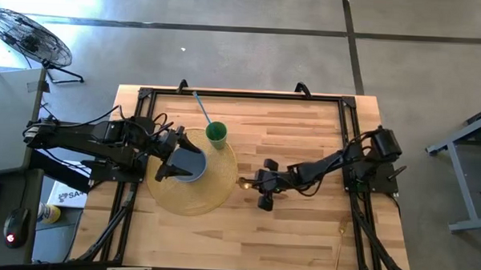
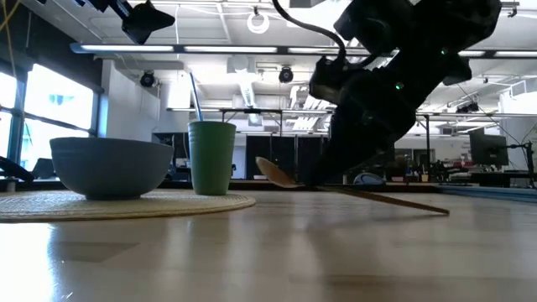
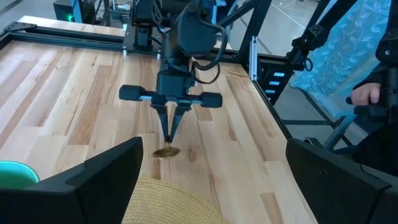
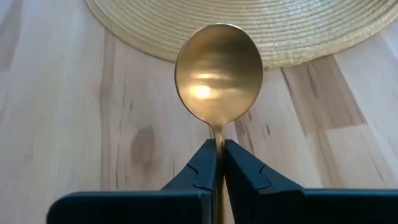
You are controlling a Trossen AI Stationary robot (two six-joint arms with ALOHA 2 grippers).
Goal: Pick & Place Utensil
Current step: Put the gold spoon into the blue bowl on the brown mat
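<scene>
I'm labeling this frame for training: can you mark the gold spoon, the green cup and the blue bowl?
Gold spoon (image 4: 218, 73): right wrist view, middle of its bowl.
Green cup (image 2: 211, 159): low view, middle of its side wall.
Blue bowl (image 2: 112, 168): low view, middle of its outer wall.

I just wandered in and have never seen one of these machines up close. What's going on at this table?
The right gripper is shut on a gold spoon, holding it by the neck with the bowl tilted up just off the wooden table, beside a round woven placemat. On the mat sit a blue-grey bowl and a green cup with a straw. The left gripper waits open above the bowl.
</scene>
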